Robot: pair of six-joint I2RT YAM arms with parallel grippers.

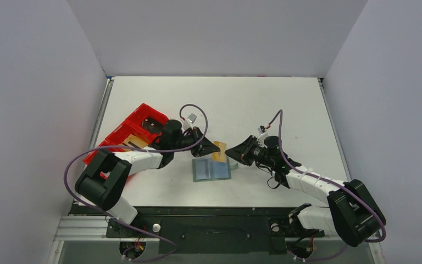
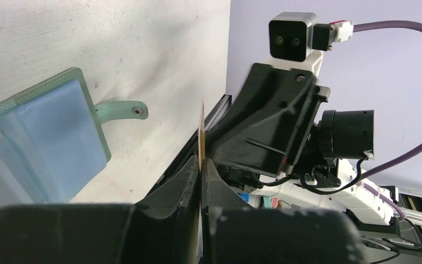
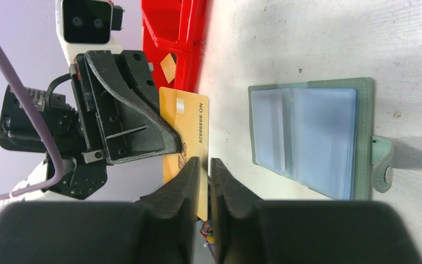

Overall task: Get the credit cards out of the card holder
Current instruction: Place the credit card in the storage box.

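The grey-green card holder [image 1: 211,169] lies open and flat on the table, bluish sleeves up; it also shows in the left wrist view [image 2: 33,143] and the right wrist view [image 3: 313,137]. I cannot tell a bluish card from the sleeves. My left gripper [image 1: 215,148] [image 2: 202,160] is shut on the tan-gold card [image 1: 218,150] [image 2: 201,126] [image 3: 184,121], held upright just above the holder's far edge. My right gripper [image 1: 232,151] [image 3: 204,160] faces the card close by, its jaws a narrow gap apart with the card's edge between them.
A long red tray [image 1: 129,137] [image 3: 173,33] with compartments sits at the left, behind the left arm. The holder's side tab [image 2: 121,110] sticks out toward the right arm. White walls enclose the table on three sides.
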